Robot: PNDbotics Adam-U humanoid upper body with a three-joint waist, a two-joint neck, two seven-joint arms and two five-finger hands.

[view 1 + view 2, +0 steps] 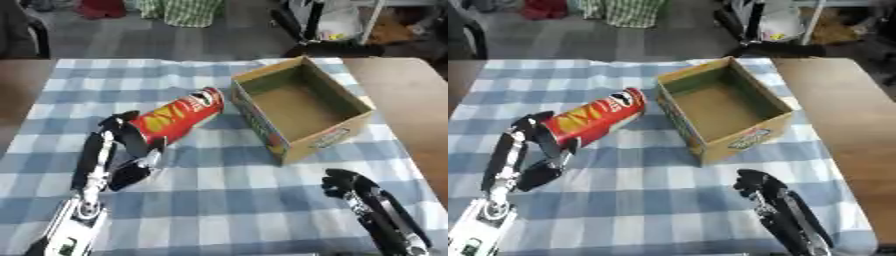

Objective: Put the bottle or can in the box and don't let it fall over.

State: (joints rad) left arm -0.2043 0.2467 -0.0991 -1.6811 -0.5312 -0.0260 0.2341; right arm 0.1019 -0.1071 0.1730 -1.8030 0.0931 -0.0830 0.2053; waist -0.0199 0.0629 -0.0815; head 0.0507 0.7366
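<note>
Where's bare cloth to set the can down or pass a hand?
Free: the near centre between left hand and right hand, and the far-left cloth beyond the can. The box is empty inside. Crowded: the gap between can and box.

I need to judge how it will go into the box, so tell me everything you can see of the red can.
The red can is a tall tube with white lettering, a picture of yellow crisps and a red-rimmed end facing the box. It looks like printed cardboard. It is tilted, nearly on its side, over the checked tablecloth, just left of the box and apart from it. The left hand has its fingers curled round the lower end. Nothing else touches it.
</note>
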